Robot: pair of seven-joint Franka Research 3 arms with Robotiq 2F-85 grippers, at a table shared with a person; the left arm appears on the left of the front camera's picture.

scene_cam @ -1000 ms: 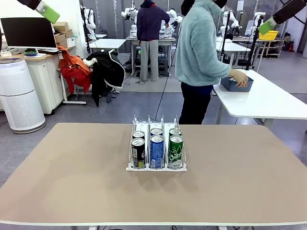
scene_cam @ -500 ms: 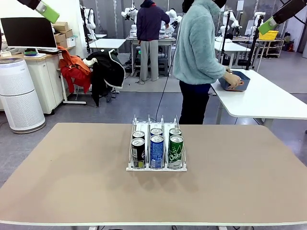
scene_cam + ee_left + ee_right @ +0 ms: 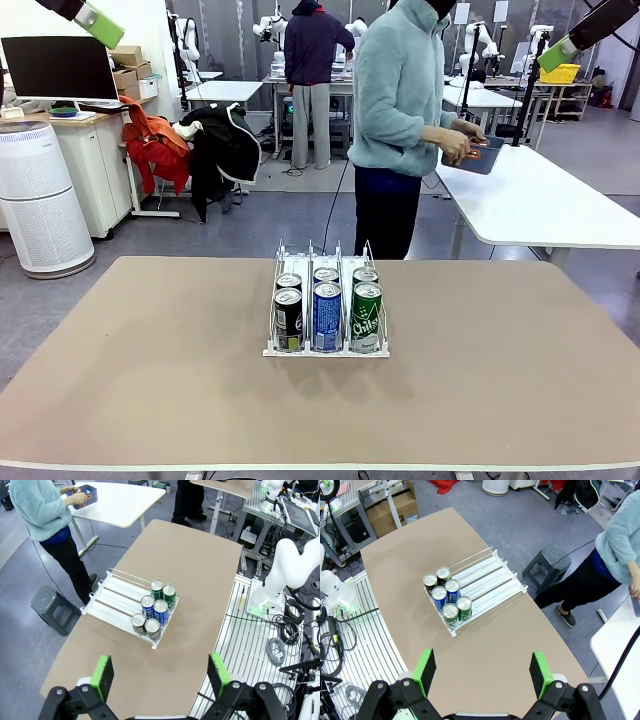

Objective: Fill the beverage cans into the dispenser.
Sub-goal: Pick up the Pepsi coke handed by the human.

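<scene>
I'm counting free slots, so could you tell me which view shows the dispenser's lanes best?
The left wrist view: looking down, it shows the dispenser with all three lanes bare behind the six cans. The right wrist view shows nearly the same. The front view faces the cans, which hide most of the lanes.

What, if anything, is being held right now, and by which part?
The left gripper and right gripper hang open, empty. The person's hands hold a dark blue bin at one end.
</scene>
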